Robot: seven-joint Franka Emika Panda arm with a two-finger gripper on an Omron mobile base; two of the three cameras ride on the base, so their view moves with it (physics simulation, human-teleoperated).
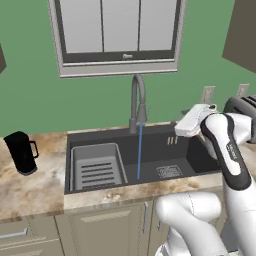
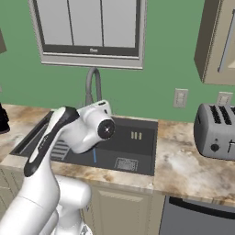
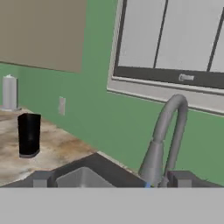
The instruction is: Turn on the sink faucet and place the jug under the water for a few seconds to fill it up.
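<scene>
I am looking at a marbled tan counter (image 1: pixel 35 187) set against a green wall (image 1: pixel 30 90), with a grey-framed window (image 1: pixel 117 37) above the sink (image 1: pixel 200 160); the sink is a wide dark basin holding a lighter ribbed tray insert (image 1: pixel 97 167) on its left side and a square drain grate (image 1: pixel 169 171) further right. The sink faucet (image 1: pixel 137 102) arches up from the back rim under the window; the water (image 1: pixel 140 152) falls from its nozzle as a thin blue line to the basin floor, landing between the tray and the grate.

The jug (image 1: pixel 21 152) stands upright on the counter left of the sink, well apart from the stream, its loop handle towards the basin.

The arm rises from beside the cabinet front, bends at a dark elbow, and carries its white hand over the right part of the sink, level with the faucet's lower stem; in the hand view the gripper (image 3: pixel 111 180) shows two small grey tips (image 3: pixel 41 179) set wide apart with nothing between them, so I read the jaws as open and empty, pointing towards the faucet and the jug (image 3: pixel 29 134) beyond.

From the right base view I get a silver toaster (image 2: pixel 215 131) on the counter right of the sink and two wall outlets (image 2: pixel 180 97) behind it; the hand view gives me a pale grey cylinder (image 3: pixel 9 92) on the counter behind the jug, too blurred for me to name.
</scene>
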